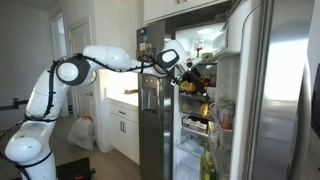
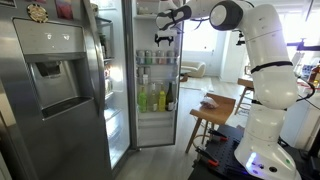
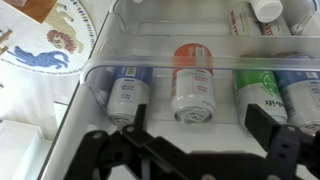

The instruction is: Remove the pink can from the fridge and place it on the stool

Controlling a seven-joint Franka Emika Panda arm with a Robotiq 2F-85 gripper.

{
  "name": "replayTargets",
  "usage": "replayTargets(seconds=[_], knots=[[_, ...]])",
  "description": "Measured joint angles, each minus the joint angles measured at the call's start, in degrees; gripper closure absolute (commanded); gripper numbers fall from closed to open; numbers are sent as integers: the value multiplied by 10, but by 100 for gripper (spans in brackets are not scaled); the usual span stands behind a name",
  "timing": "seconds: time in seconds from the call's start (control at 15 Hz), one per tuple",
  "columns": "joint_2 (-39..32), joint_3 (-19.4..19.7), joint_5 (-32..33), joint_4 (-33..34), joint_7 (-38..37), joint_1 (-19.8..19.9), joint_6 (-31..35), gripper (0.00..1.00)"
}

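In the fridge (image 1: 268, 90), pink can (image 3: 195, 85) lies before hand (image 3: 190, 142).

blue can (image 3: 128, 92) | green can (image 3: 258, 92) | white bag (image 1: 82, 132) near white cabinets (image 1: 124, 128)

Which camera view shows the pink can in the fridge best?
The wrist view. The pink can sits mid-picture between a blue can and a green can, just beyond the open gripper. Both exterior views show the fridge, but the can is too small to pick out there.
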State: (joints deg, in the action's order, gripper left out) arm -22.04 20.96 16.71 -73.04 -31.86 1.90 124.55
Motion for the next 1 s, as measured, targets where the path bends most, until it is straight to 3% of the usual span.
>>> replayTargets(seconds=[0.47,1.0], knots=[[0,10,0,-23,2,18,27,0],[-6,8,-1,-63,36,33,127,0]])
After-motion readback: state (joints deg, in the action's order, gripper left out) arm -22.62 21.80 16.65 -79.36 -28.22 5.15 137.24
